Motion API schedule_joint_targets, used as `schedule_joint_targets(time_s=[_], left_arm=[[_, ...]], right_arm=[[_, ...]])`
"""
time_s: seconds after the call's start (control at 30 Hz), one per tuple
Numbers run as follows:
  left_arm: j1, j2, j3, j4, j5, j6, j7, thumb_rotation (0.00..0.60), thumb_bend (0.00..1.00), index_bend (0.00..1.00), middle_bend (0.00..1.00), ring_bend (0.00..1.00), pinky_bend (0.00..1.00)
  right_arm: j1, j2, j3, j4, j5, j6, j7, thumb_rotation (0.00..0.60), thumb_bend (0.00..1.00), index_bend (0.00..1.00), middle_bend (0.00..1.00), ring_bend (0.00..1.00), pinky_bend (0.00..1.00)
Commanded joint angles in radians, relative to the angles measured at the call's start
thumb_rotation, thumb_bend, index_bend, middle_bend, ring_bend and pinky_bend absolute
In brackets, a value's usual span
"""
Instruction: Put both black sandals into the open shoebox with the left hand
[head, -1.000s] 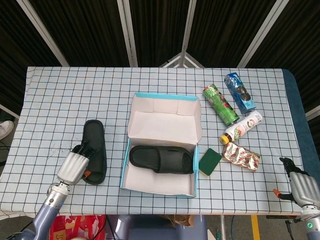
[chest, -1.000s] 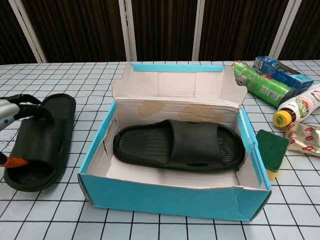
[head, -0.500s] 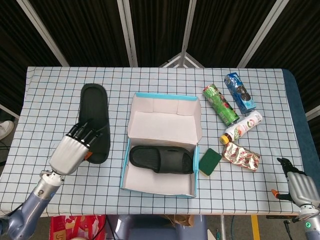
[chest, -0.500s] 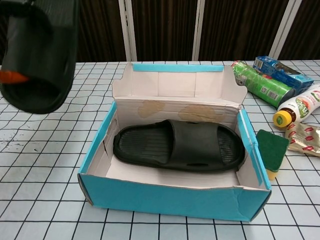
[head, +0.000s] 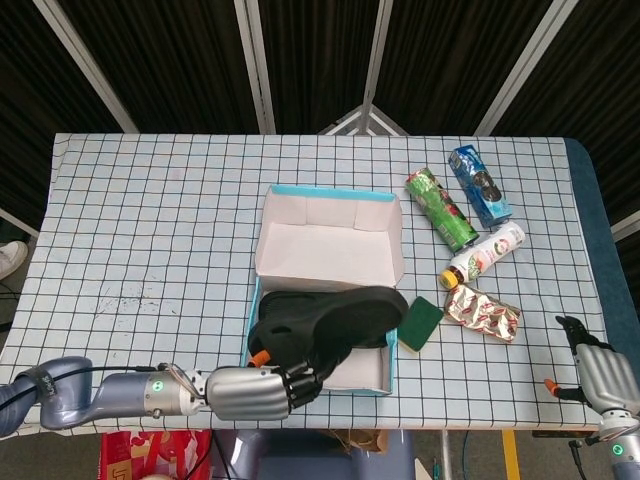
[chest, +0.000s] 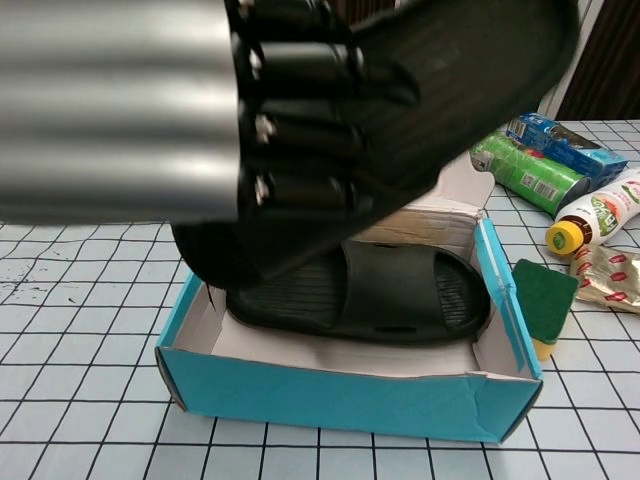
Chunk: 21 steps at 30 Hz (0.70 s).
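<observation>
Dark curtains hang behind our checked table (head: 150, 220). At the near left our left hand (head: 262, 389) grips one black sandal (head: 335, 318), fingers wrapped around its near end, holding it in the air over the near half of the open shoebox (head: 330, 245). From the chest view that hand (chest: 150, 110) and held sandal (chest: 440, 90) fill the upper frame above the second sandal (chest: 400, 295), which lies flat inside the box (chest: 340, 400). Just right of the box sits a green sponge (head: 421, 322), then a foil packet (head: 482, 312), a bottle (head: 484, 254), a green can (head: 441, 208) and a blue packet (head: 479, 186) farther off. At the near right edge our right hand (head: 600, 375) holds nothing; its fingers are spread.
</observation>
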Motion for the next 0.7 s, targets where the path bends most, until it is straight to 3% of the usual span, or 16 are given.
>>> schedule_joint_targets(time_s=[0.03, 0.47, 0.7], left_arm=[[-0.063, -0.025, 0.034, 0.05, 0.028, -0.04, -0.065, 0.6, 0.42, 0.56, 0.52, 0.15, 0.29], [-0.173, -0.1, 0.099, 0.252, 0.049, -0.003, -0.22, 0.6, 0.42, 0.55, 0.52, 0.15, 0.3], [-0.212, -0.149, 0.147, 0.338, 0.088, 0.081, -0.285, 0.6, 0.42, 0.55, 0.52, 0.15, 0.3]], right_arm=[[0.0, 0.0, 0.0, 0.001, 0.003, -0.001, 0.001, 0.6, 0.23, 0.1, 0.1, 0.22, 0.25], [0.007, -0.001, 0.003, 0.008, 0.017, -0.015, 0.003, 0.6, 0.24, 0.11, 0.1, 0.22, 0.25], [0.009, -0.001, 0.004, 0.007, 0.025, -0.017, -0.002, 0.6, 0.24, 0.11, 0.1, 0.22, 0.25]])
